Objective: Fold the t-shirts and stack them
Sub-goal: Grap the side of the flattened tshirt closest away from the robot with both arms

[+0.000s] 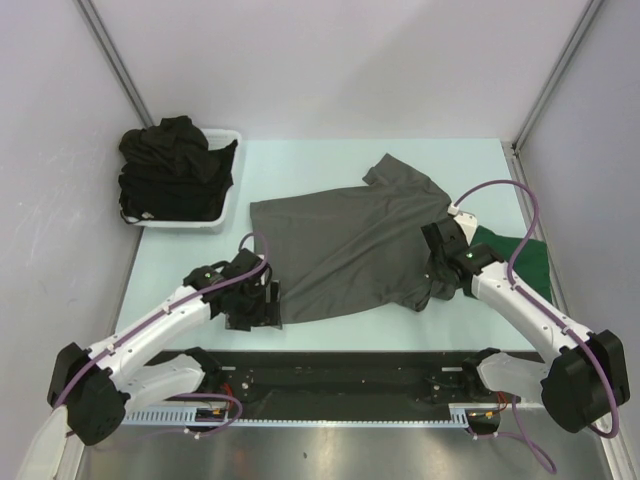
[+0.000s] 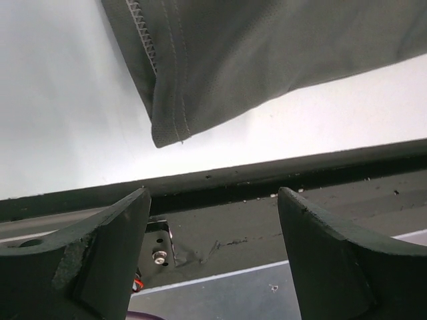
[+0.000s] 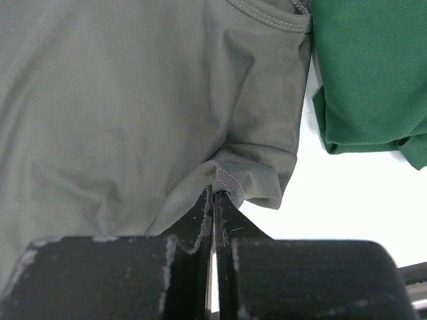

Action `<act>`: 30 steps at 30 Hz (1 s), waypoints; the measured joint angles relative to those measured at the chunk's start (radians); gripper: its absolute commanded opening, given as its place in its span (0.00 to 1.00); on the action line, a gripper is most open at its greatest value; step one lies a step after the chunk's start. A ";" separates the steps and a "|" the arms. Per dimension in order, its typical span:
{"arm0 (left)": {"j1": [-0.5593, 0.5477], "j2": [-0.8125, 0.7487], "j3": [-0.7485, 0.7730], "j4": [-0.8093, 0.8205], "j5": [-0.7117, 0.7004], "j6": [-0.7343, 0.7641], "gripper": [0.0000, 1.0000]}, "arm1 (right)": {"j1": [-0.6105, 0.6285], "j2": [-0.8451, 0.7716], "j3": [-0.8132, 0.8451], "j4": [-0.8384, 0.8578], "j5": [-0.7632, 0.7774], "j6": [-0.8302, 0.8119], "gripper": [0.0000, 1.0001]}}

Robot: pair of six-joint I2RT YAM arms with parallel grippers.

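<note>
Nearest us, in the left wrist view, the left gripper [image 2: 213,197] has its jaws wide apart with nothing between them. It is aimed toward the black rail [image 2: 267,175] along the table's near edge, just short of the grey shirt's hem corner.

We count two arms, one charcoal grey t-shirt [image 1: 345,250] and one dark green t-shirt [image 1: 528,262]. A heap of black t-shirts [image 1: 175,165], whose number we cannot tell, fills one white plastic basket [image 1: 185,225] at 10 o'clock.

The grey shirt lies spread at the table's centre. Its long axis runs 9 to 3, hem toward 9, neck toward 3, and one sleeve points to 12. The right gripper [image 3: 213,192] is pinched tight on the hem of the other sleeve, at about 4 o'clock.

The green shirt lies folded flat at 3 o'clock, just beside the grey neck. The table [image 1: 330,165] is pale and smooth, and plain light walls [image 1: 350,60] enclose it.
</note>
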 measured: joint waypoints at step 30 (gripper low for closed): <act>-0.019 0.155 -0.035 0.155 -0.143 -0.075 0.58 | -0.058 -0.060 0.022 -0.066 -0.026 -0.074 0.00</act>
